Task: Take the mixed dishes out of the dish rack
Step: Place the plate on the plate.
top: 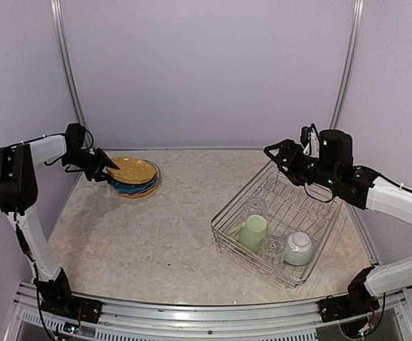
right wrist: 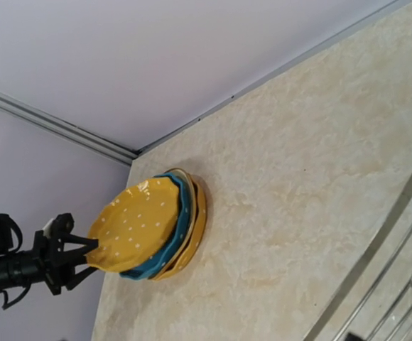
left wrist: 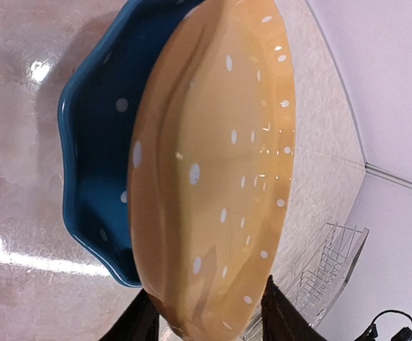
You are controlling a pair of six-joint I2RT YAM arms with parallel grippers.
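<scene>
**A:** Top external view, far left: what does the left gripper point(top: 106, 165) have?

**B:** Its jaws are opening at the left rim of the top yellow dotted plate point(top: 132, 170). The left wrist view shows a black finger point(left wrist: 141, 321) on each side of that rim, with a gap between the two.

**A:** Does the plate lie flat?

**B:** No. In the right wrist view it is tilted, raised at the edge between the jaws, with its other side resting on the blue plate point(left wrist: 92, 177). Another yellow plate point(right wrist: 197, 222) lies under the blue one. The stack sits on the surface point(top: 177, 234) near its far left corner.

**A:** And further right?

**B:** The dish rack point(top: 312, 206) stands on the right half of the surface, well apart from the stack. Its near end holds a pale green mug point(top: 253, 231), a clear glass point(top: 273, 247) just beside it, and then a small bowl point(top: 298, 248).

**A:** The right gripper?

**B:** The right gripper point(top: 277, 150) hangs above the rack's far corner and holds nothing. Its jaws stand wide open.
</scene>
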